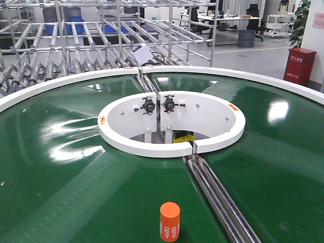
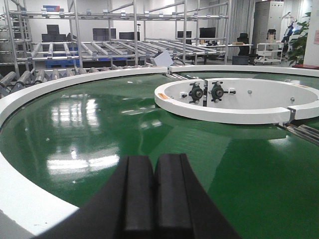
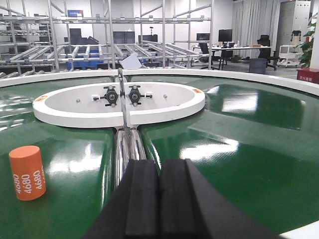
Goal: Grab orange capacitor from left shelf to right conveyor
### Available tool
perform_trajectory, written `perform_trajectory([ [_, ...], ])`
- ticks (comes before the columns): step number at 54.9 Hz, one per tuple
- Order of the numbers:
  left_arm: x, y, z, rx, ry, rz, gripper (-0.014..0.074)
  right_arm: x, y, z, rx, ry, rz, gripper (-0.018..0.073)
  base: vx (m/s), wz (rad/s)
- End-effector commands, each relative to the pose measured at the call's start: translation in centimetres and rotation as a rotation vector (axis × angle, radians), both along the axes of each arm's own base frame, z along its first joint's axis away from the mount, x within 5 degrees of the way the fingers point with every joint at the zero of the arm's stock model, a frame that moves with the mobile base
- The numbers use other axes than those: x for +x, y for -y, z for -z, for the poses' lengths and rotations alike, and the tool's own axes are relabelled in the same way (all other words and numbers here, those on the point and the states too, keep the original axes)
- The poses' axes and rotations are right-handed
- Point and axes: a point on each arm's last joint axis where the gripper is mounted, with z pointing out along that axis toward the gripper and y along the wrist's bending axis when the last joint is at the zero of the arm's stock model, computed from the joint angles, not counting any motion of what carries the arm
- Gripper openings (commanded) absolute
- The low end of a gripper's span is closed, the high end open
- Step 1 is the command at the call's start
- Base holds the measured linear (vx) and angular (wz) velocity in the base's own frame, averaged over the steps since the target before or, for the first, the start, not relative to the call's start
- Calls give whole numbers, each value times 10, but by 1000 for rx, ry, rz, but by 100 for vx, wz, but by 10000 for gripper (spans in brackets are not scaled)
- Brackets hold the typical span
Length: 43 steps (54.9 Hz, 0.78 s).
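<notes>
Item 1 — the orange capacitor (image 1: pixel 170 221): standing upright on the green belt on the left side (image 1: pixel 61 167), near the belt's near edge and just left of the metal roller seam (image 1: pixel 217 197) that is running from the white central ring (image 1: pixel 172 147) toward the near rim. White "4680" lettering is reading vertically on its side. Nothing is touching it.

Item 2 — the right gripper (image 3: pixel 158 199): its black pads are pressing flat together with no gap showing and nothing between them. It is hovering low over the belt at the near edge, with the capacitor off to its left and apart from it.

Item 3 — the left gripper (image 2: pixel 153 196): pads likewise meeting face to face, carrying nothing, sitting over the near-left stretch of the belt beside the white outer rim (image 2: pixel 30 209). The capacitor is not appearing in this view.

Item 4 — roller-rail racks (image 1: pixel 101 35): standing beyond the conveyor's far rim.

Step in hand, as a judgement: the cylinder is still resting on the left side and both grippers are free of it, so the placing looks still to be done. What remains appears to be grasping the upright cylinder and carrying it over to the right conveyor.
</notes>
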Motion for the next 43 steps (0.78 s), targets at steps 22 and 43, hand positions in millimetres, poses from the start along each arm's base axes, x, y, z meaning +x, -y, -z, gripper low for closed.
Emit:
perform_trajectory([
  [22,0,0,3,-9,60,-1,-6,-2,0,-5,-4,86,-5,-8,0,0],
  [43,0,0,3,-9,60,-1,-6,-2,0,-5,-4,86,-5,-8,0,0],
])
